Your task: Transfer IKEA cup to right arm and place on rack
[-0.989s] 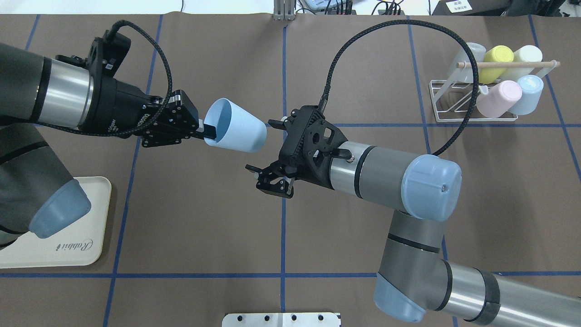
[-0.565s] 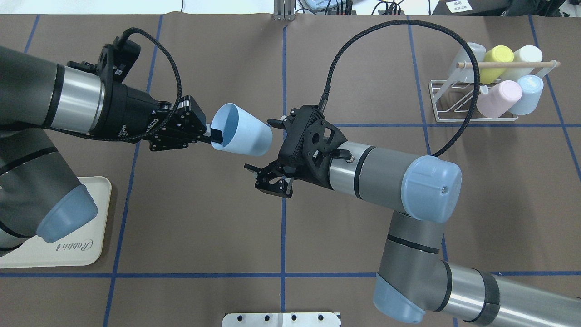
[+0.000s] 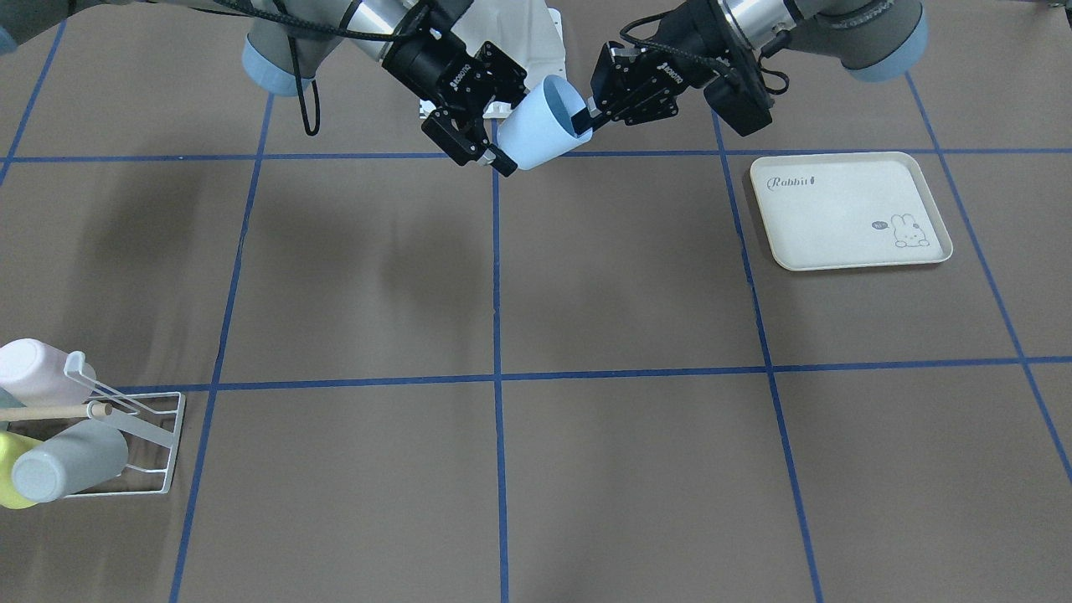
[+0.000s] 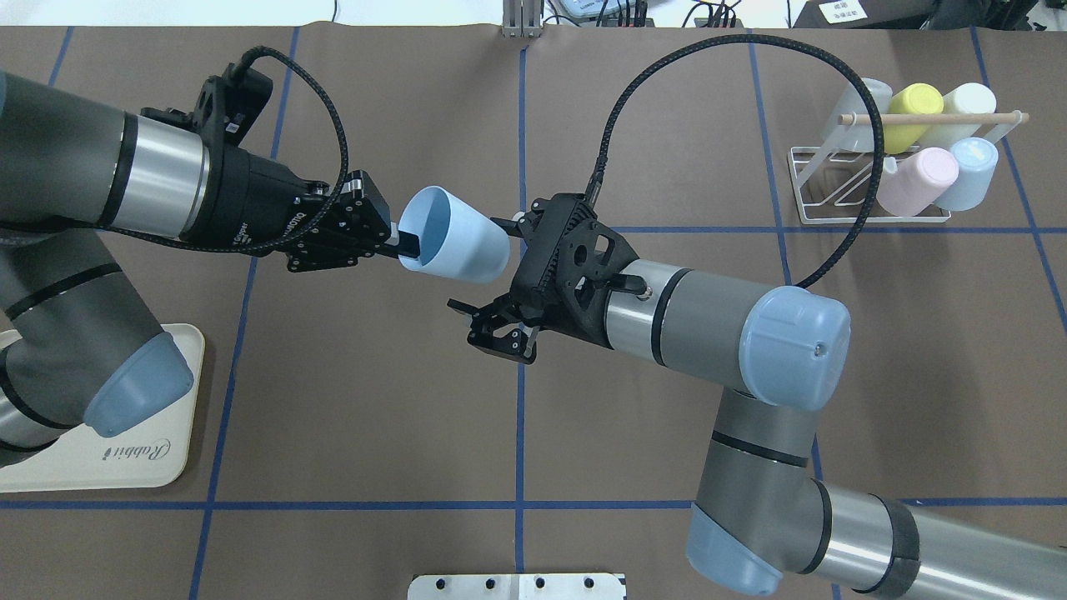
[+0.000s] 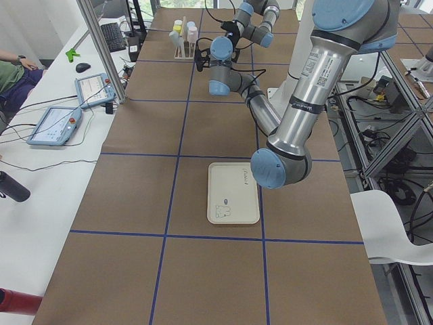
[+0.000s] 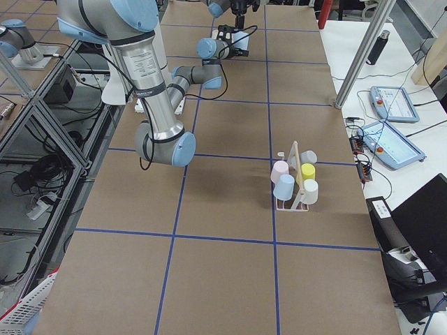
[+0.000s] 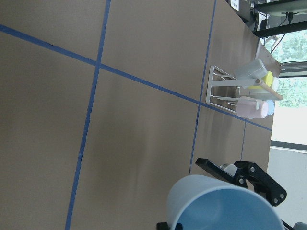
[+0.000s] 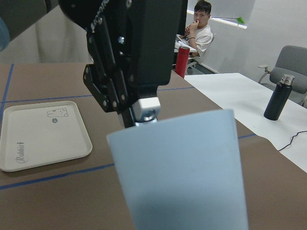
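Brown paper crossed by blue tape lines is covering the desk [image 4: 667, 125]. Above its centre the left gripper [image 4: 402, 246] is holding the pale blue cup [image 4: 458, 246] on its side, jaws pinching the wall at the rim, base pointing toward three o'clock. The right gripper [image 4: 479, 267] is hovering there, jaws spread wide around the base. From overhead, the white wire rack [image 4: 813, 187] is standing at two o'clock, carrying other cups [image 4: 917, 179], and a cream tray [image 4: 125, 467] is lying at eight o'clock.

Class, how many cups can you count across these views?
6. One light blue cup is in the left gripper; five hang on the rack: grey cup, yellow cup, cream cup, pink cup, pale blue cup. None seems hidden.
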Action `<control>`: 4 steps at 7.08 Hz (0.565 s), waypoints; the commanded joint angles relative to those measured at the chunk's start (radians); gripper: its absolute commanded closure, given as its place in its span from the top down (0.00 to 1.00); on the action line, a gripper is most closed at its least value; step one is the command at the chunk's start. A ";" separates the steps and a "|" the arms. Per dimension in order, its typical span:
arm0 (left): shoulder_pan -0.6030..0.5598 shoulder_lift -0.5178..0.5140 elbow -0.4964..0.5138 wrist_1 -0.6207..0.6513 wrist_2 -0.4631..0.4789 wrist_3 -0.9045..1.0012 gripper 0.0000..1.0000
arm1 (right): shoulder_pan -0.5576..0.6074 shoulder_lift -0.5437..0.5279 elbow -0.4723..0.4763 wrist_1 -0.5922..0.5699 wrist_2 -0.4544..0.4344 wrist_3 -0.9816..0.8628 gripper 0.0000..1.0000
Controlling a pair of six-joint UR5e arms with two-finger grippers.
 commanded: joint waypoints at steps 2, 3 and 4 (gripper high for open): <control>0.000 -0.001 0.000 0.000 0.000 0.000 0.00 | -0.001 0.001 0.004 0.000 0.000 -0.002 0.82; 0.000 -0.003 0.000 0.000 0.000 -0.001 0.00 | -0.001 0.001 0.005 0.000 0.000 -0.002 0.81; 0.000 -0.006 0.000 0.000 0.000 -0.001 0.00 | -0.001 0.001 0.005 0.000 0.000 -0.002 0.76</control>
